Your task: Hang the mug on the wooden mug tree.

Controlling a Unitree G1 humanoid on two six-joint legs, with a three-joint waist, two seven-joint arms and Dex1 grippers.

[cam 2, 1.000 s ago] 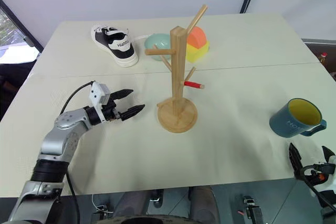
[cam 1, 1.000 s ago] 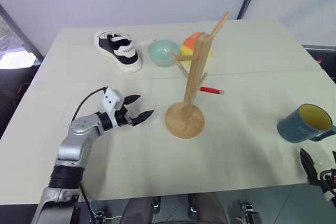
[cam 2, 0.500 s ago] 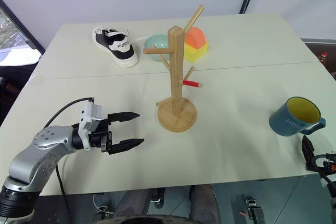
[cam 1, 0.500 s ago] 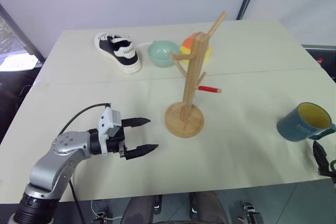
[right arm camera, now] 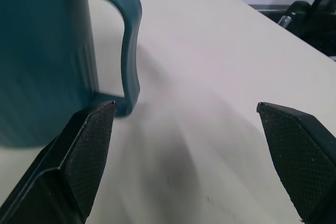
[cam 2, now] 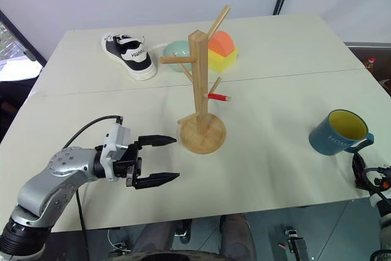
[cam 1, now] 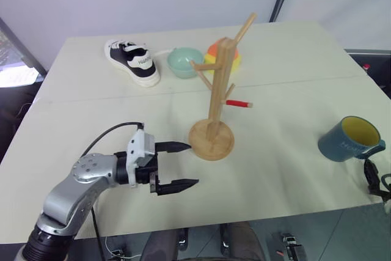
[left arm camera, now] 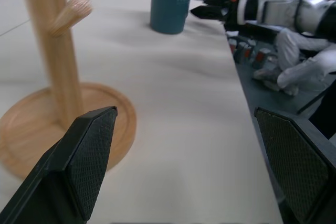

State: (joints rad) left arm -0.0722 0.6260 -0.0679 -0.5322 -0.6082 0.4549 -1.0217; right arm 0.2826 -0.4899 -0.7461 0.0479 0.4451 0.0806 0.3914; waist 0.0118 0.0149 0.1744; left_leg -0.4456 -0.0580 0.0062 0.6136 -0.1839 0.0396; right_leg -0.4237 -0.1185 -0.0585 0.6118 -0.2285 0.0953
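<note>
The left gripper (cam 1: 178, 165) gapes wide and empty at seven o'clock of the wooden mug tree (cam 1: 215, 99). The right gripper (right arm camera: 184, 156), fully spread, grips nothing; the mug (cam 1: 346, 139) stands upright at four o'clock.

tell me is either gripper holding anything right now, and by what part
Nothing is held. The left gripper is open beside the wooden mug tree; the right gripper is open just short of the mug, near its handle.

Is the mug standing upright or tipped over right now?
Upright. The mug sits on its base on the table, yellow opening facing up, handle to the side.
</note>
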